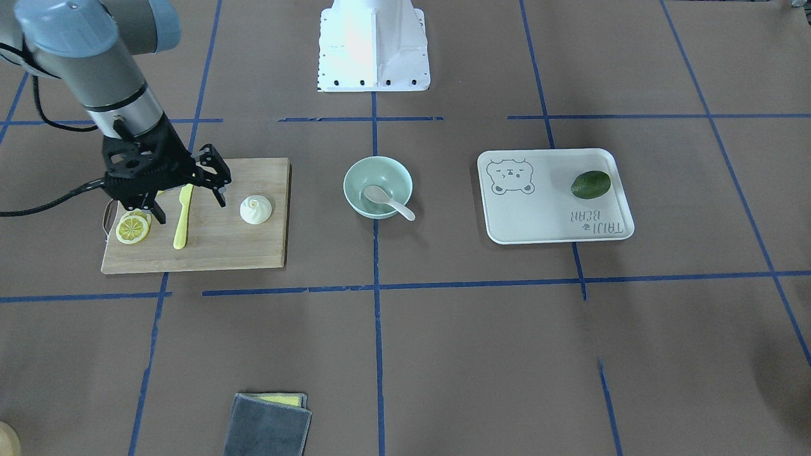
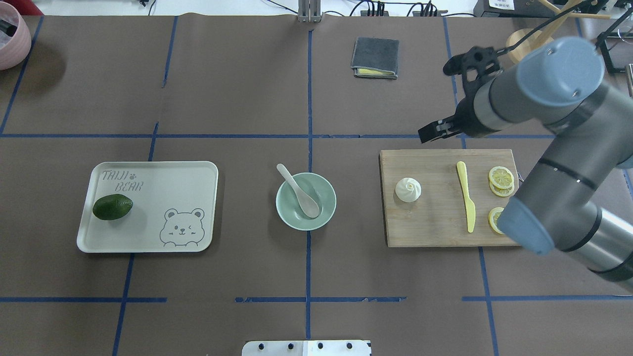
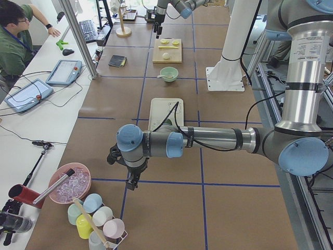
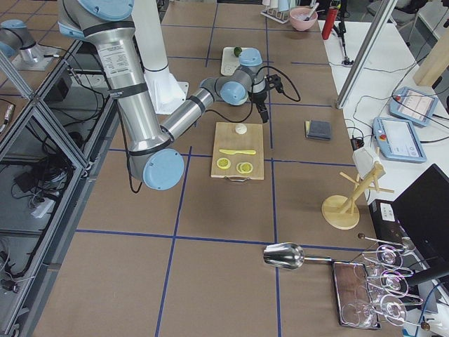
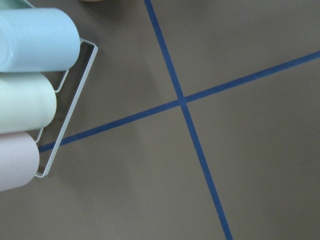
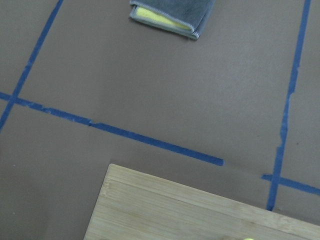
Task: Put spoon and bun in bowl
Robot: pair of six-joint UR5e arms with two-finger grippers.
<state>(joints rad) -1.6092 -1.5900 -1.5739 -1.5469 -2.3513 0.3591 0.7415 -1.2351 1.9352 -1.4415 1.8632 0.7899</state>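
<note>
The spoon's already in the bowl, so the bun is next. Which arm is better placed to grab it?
Right. The right gripper hangs open by the cutting board holding the bun; the left gripper is far off at the table's end, near the cups.

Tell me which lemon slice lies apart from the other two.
The slice nearest the robot, partly hidden by the right arm overhead; the other two overlap farther out on the cutting board.

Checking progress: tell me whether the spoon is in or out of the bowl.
In: the spoon has its scoop resting inside the bowl, with its handle leaning out over the rim.
</note>
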